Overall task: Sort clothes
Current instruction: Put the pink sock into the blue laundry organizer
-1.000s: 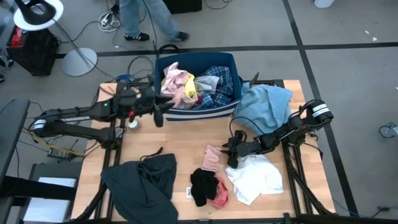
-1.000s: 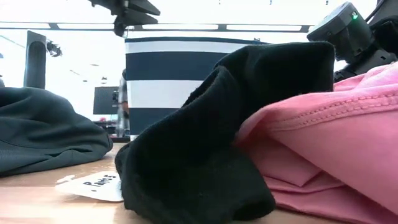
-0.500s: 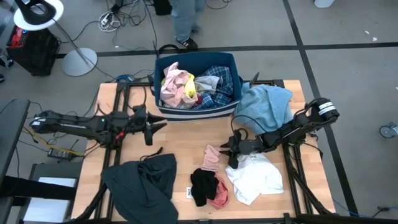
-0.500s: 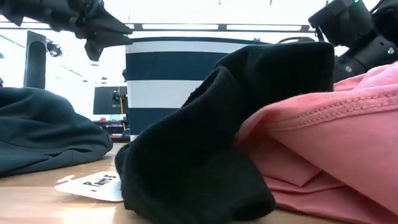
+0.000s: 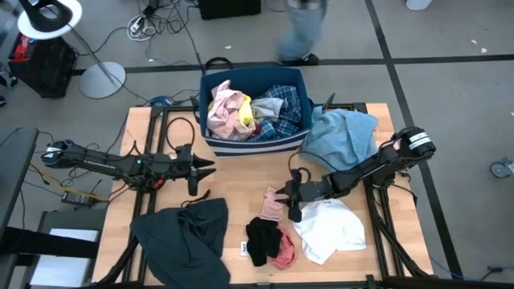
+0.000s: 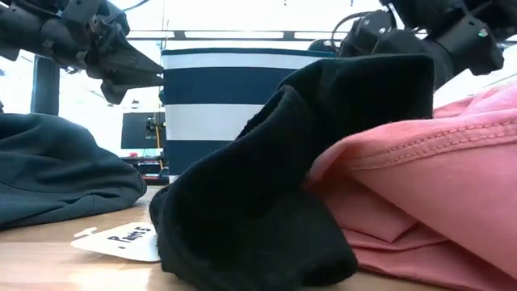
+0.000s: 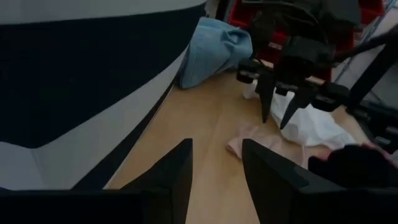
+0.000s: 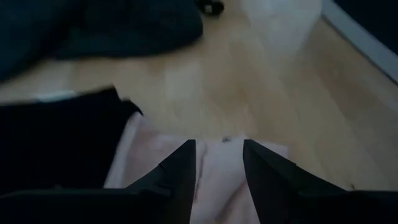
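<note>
In the high view, the right claw hangs at centre frame over the pale pink garment lying on the worktop. Its right wrist view shows the 2 fingers spread apart with that pink cloth directly beneath them, nothing gripped. Just right of it lies the white garment. Below it, the black garment overlaps a brighter pink piece.

The left claw sits left of centre over bare wood, just below the navy striped bin. Its fingers stand open and empty in the left wrist view, pointing toward the right claw.

A dark grey garment is heaped at the lower left of the worktop. A light blue garment is bunched at the upper right, touching the bin's right corner.

The bin stands at top centre and holds a pink-and-yellow bundle on its left side and blue plaid cloth on its right.
</note>
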You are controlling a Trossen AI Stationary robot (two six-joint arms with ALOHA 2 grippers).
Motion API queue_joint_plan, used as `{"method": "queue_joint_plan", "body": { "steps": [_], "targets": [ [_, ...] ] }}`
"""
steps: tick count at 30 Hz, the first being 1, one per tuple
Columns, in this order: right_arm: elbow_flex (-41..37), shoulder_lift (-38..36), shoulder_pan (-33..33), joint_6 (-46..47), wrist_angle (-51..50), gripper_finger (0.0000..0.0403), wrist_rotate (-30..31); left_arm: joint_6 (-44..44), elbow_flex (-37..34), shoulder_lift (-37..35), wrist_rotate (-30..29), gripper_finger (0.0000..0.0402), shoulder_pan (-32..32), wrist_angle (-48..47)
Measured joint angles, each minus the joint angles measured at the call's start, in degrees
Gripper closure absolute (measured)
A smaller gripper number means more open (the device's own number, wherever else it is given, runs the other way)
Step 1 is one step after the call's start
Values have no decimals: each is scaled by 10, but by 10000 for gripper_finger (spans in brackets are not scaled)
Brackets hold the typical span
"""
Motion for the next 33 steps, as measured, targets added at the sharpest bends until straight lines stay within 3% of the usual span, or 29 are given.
{"method": "queue_joint_plan", "body": {
  "steps": [12, 16, 17, 19, 25, 33],
  "targets": [
    [34, 105, -8, 51, -37, 275, 1, 52, 0, 2, 0, 257, 0, -3],
    [34, 111, -7, 55, -31, 342, 13, 69, 0, 6, 21, 257, 0, -9],
    [34, 107, -8, 46, -34, 370, 14, 74, 0, 7, 25, 257, 0, -9],
    [34, 92, -9, 26, -44, 388, 23, 76, 0, 7, 35, 257, 0, -9],
    [95, 13, -23, -28, -148, 397, 51, 77, 0, 7, 40, 257, 0, -9],
    [266, -54, -61, -131, -327, 400, 55, 90, 0, 7, 40, 257, 0, -8]
  ]
}}
